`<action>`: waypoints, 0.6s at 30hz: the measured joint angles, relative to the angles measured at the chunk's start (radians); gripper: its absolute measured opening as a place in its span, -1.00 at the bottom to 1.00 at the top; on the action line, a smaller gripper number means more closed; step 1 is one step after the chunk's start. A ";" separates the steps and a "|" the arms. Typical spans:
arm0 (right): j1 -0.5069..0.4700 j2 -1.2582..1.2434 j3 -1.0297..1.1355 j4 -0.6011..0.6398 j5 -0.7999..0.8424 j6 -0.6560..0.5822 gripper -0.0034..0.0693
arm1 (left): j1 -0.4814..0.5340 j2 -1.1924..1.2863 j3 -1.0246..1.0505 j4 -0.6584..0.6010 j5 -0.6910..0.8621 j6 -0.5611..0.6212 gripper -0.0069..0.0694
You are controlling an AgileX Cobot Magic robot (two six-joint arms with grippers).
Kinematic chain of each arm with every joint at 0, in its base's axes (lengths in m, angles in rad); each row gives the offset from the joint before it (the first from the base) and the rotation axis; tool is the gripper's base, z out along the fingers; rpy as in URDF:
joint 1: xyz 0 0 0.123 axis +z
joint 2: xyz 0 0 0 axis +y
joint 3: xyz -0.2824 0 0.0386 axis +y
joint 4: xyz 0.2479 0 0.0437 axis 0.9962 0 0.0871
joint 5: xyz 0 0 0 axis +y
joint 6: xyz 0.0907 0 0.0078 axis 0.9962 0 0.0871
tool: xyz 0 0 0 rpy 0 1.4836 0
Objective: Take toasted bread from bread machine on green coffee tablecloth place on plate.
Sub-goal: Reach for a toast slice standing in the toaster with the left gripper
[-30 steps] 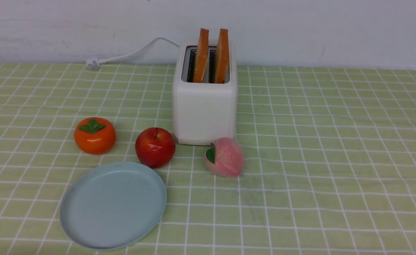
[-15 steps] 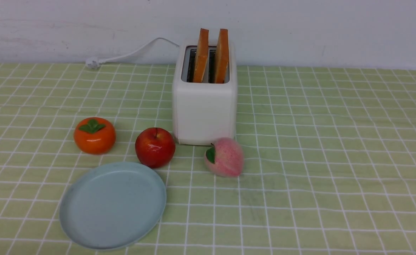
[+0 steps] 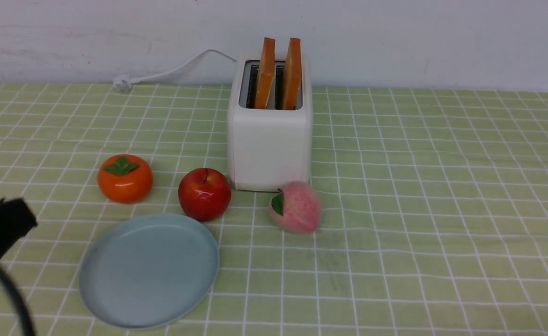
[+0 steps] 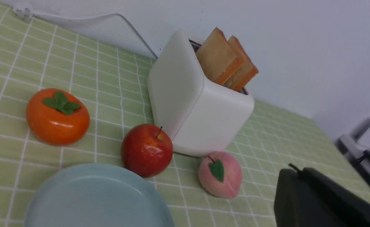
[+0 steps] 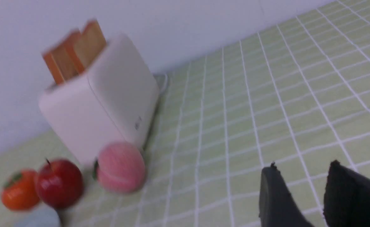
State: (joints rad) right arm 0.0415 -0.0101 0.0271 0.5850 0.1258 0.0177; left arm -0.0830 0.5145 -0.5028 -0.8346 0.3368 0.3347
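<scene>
The right gripper (image 5: 303,164) has its two black fingers (image 5: 276,195) spread apart. Only checked cloth shows in the gap, so they are grasping nothing. The left gripper (image 3: 4,223) is a black lump at the left edge of the front view, a little below the middle. It hangs over the tablecloth (image 3: 418,186) just left of the plate (image 3: 148,270). In its own wrist view it is one dark mass (image 4: 298,192), and I cannot tell whether its fingers are spread or closed.

The plate sits bare in the lower left of the front view. Touching or all but touching its far rim is a red apple (image 3: 204,193), and left of that, apart from it, is an orange persimmon (image 3: 124,178) with a green leaf cap. A pink peach (image 3: 295,207) lies right of the apple, just in front of the toaster's right corner.

The white toaster (image 3: 269,144) stands upright in the upper middle of the frame, near the wall (image 3: 441,37). The toast (image 3: 266,70) is in it. Two slices stand on edge side by side, one in each slot, with about half their height above the top and neither gripper near them. A white cord (image 3: 176,70) runs from behind the toaster toward the upper left and ends in a plug on the cloth.
</scene>
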 joint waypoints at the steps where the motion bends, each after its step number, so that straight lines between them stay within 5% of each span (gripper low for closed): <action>1: 0.000 0.000 0.000 0.032 -0.030 0.004 -0.26 | 0.000 0.061 -0.035 -0.013 -0.003 0.041 -0.85; 7: 0.000 0.010 -0.092 0.055 0.084 -0.088 -0.52 | -0.050 0.350 -0.175 -0.221 -0.076 0.353 -0.85; 12: 0.000 0.159 -0.324 0.048 0.377 -0.300 -0.91 | -0.262 0.560 -0.267 -0.595 -0.286 0.806 -0.85; 18: 0.000 0.299 -0.497 0.043 0.520 -0.470 -0.91 | -0.362 0.758 -0.368 -0.870 -0.347 1.168 -0.85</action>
State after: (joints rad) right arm 0.0415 0.2891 -0.4700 0.6279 0.6461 -0.4524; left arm -0.4454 1.2724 -0.8708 -1.7046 -0.0106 1.5024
